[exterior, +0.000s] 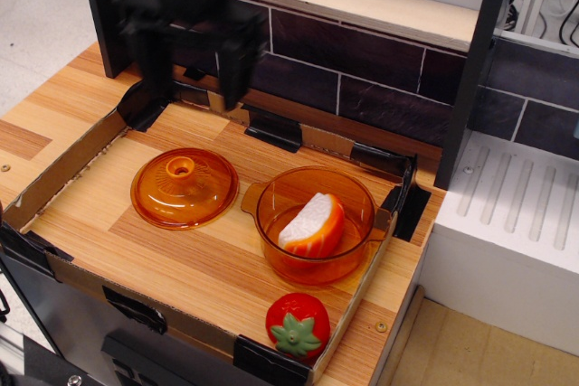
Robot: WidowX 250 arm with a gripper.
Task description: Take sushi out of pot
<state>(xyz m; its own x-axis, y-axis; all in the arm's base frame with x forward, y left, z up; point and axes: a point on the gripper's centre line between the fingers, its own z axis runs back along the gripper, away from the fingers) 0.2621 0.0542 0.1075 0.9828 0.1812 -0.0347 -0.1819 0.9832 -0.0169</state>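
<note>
Above the back of the bench (pixel 181 268):
End effector (pixel 193 88): blurred, fingers pointing down and spread wide, nothing between them.
Lid (pixel 184 187): just below the end effector, flat on the bench, knob up.
Pot (pixel 315 223): below and to the right of the end effector, well apart from it, upright on the bench.
Sushi (pixel 312 223): inside the pot, leaning, white side up, orange striped side facing right.
Strawberry (pixel 298 324): farthest from the end effector, at the front edge, near the pot.
</note>
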